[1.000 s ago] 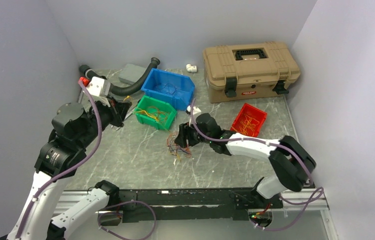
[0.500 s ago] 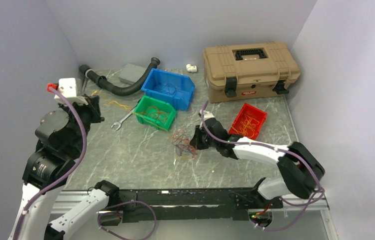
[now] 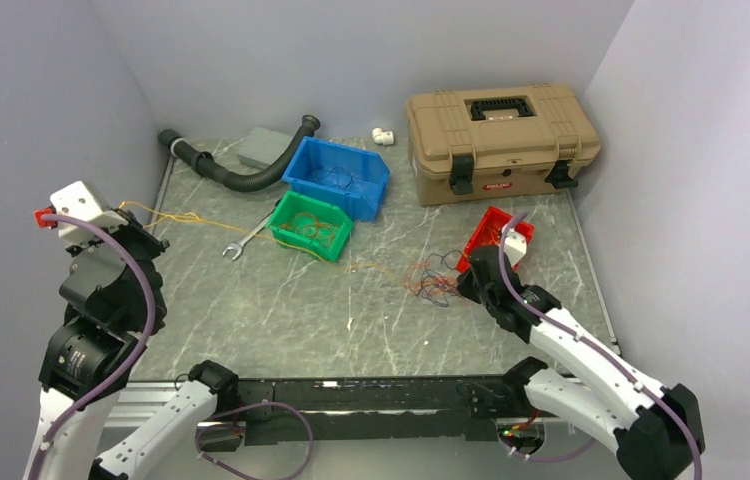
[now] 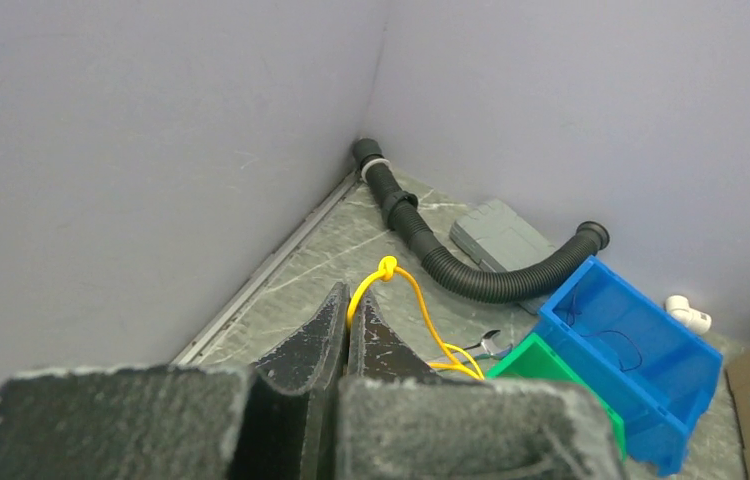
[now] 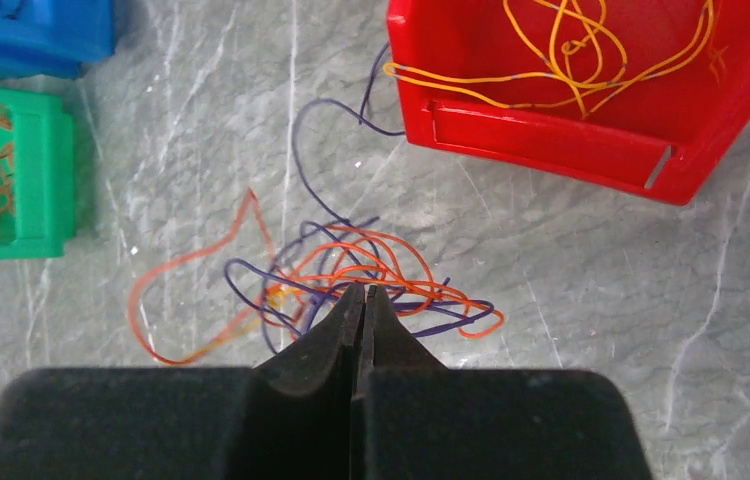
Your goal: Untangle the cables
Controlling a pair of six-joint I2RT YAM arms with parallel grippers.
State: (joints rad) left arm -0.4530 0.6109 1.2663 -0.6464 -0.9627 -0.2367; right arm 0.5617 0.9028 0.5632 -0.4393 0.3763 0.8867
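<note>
A tangle of orange and purple wires (image 5: 343,268) lies at my right fingers (image 5: 336,335), a red plastic bin (image 5: 541,150) blocking beyond; bare grey marbled counter (image 5: 611,330) to their right. Left of my left fingers (image 4: 311,345), grey wall (image 4: 151,150); ahead, a strung yellow wire (image 4: 388,266).

A case (image 3: 501,140) is set far right on the worktop (image 3: 281,310), a hose (image 3: 241,178) far left. The cables (image 3: 434,282) are spread just left of the right-hand bin (image 5: 551,145).

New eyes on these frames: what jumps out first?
A yellow cable runs stretched across the table from the shut left pincer, raised at far left, past the green bin. In front of the red bin the right pincer is shut on a tangle of orange and purple cables. A tan case sits at the back right.
</note>
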